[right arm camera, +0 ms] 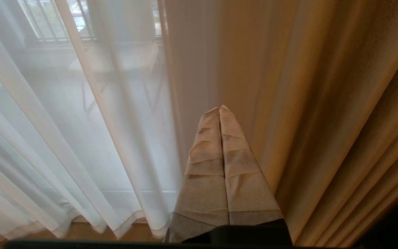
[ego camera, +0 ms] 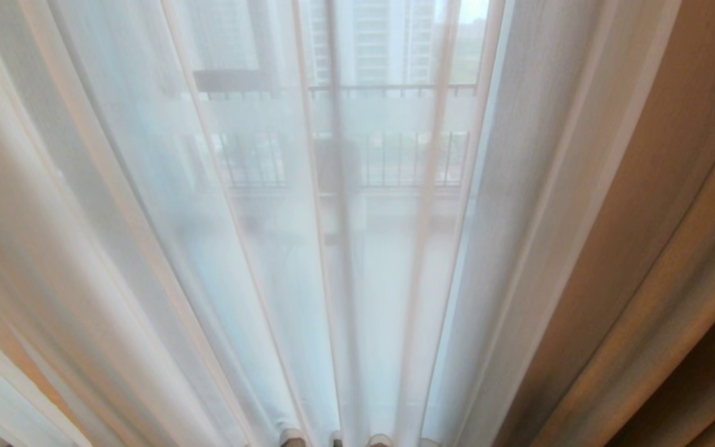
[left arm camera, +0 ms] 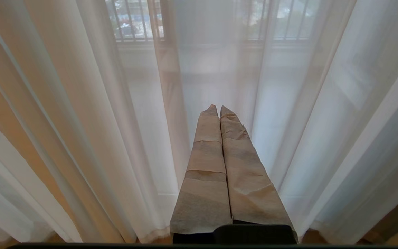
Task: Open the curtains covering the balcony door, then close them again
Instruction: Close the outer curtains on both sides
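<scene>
Curtains [left arm camera: 81,121] hang drawn ahead of both tools, left tool [left arm camera: 218,110] and right tool [right arm camera: 218,110] pressed together, empty; opening not begun, next needs gripping a cream drape [right arm camera: 323,103] edge.

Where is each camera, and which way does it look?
Head view: up on the robot's head, facing the sheer curtain and the railing behind it; the curtain's hem barely shows at the bottom edge.
Left wrist view: behind the left gripper, shut, pointing at the sheer curtain.
Right wrist view: behind the right gripper, shut, pointing where sheer meets the beige drape.
All three share the sheer curtain and railing.
</scene>
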Motion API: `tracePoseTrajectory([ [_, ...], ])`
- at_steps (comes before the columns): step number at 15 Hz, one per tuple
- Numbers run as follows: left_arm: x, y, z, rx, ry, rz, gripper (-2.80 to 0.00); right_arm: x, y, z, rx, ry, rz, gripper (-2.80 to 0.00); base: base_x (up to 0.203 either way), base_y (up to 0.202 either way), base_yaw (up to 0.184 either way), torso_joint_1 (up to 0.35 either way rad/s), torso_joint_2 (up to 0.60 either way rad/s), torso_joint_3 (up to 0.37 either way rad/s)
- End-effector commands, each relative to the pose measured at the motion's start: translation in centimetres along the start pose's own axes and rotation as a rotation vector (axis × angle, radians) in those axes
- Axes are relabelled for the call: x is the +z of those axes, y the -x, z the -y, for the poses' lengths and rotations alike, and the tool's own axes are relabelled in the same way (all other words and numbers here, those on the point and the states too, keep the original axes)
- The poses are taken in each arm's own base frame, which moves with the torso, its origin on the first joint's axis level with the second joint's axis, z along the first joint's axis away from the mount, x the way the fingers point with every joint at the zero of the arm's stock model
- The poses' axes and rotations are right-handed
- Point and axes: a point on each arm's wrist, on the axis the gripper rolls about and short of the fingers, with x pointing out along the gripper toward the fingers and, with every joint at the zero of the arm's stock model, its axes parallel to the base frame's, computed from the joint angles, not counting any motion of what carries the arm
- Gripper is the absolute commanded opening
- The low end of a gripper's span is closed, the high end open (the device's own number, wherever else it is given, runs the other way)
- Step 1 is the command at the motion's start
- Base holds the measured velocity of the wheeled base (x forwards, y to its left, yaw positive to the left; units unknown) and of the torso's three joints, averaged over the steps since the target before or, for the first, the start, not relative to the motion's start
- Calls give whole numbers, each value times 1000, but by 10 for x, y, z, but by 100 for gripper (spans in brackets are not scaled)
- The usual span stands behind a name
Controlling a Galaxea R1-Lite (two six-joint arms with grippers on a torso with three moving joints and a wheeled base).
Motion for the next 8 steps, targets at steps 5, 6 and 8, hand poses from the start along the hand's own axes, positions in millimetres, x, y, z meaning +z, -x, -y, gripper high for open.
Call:
tracePoseTrajectory([
  [5,0,0,0,0,0,1,-280,0,0,0,2,17,-3,-280,0,0,0,0,0,0],
  [6,0,0,0,0,0,1,-280,1,0,0,0,27,5,-280,0,0,0,0,0,0],
  [8,0,0,0,0,0,1,-280,9,1,0,8,22,62,-280,0,0,0,0,0,0],
])
